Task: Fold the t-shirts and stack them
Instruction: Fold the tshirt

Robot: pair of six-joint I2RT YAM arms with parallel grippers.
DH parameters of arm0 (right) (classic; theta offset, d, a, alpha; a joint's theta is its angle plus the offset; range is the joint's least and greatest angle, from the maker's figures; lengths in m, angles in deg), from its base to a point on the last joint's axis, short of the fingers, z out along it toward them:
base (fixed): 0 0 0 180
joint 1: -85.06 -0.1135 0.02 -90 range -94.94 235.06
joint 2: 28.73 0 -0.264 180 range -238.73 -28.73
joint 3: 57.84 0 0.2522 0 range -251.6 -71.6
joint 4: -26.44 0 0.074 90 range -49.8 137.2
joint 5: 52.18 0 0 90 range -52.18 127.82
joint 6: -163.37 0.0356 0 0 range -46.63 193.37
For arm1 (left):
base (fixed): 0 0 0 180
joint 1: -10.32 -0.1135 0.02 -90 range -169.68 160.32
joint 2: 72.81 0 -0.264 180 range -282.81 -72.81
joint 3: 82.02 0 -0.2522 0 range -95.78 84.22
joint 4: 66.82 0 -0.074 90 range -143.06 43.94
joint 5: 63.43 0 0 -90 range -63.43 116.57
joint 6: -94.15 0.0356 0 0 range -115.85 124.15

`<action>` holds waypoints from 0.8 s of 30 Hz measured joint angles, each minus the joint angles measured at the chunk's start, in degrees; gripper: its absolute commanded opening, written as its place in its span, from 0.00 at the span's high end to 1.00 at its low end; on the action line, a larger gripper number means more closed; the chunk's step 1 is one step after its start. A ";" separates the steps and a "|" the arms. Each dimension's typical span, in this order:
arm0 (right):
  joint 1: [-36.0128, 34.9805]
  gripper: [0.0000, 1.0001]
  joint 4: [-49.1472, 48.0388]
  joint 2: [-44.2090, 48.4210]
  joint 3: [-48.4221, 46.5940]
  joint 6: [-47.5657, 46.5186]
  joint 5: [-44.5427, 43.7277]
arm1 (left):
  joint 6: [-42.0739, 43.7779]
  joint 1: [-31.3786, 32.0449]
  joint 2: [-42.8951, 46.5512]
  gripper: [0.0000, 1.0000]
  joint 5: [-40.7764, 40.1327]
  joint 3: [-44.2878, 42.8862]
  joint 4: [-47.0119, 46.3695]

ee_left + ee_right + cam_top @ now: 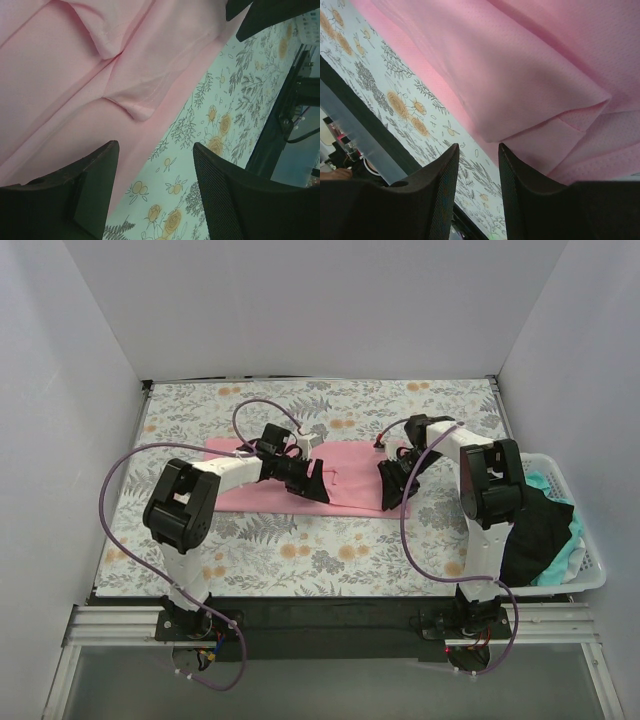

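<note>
The left pincer (155, 147) is shown with its two dark fingers (75, 190) set well apart and nothing gripped between them. It is poised low over the near edge of the pink t-shirt (350, 480); whether the cloth is touched cannot be told. In its wrist view, pink cloth is seen ahead of it and to its left, with a small folded flap (132, 107) lying just ahead of the gap. The flowered sheet (300, 550) is seen through the gap and off to its right.

The pink t-shirt is spread flat on the sheet as a long band, reaching from behind the left pincer across to the right pincer (478, 147), so that the middle of the shirt lies between the two.

The right pincer is placed over the shirt's other end, its fingers parted by a narrow gap and closed on nothing. A folded sleeve with a stitched hem (570, 122) is seen just ahead of it, towards its right finger, and the sheet is seen through the gap and to its left.

Well to the right of this pincer, beside the right arm, a white lattice basket (592, 575) is set. A black t-shirt (540, 530) is heaped in it, and mint-green cloth (572, 552) shows at its edges
</note>
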 measured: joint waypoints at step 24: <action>-0.33 0.76 -1.33 -1.84 0.00 0.72 1.57 | -7.17 1.95 -6.40 0.64 1.18 -2.23 -3.89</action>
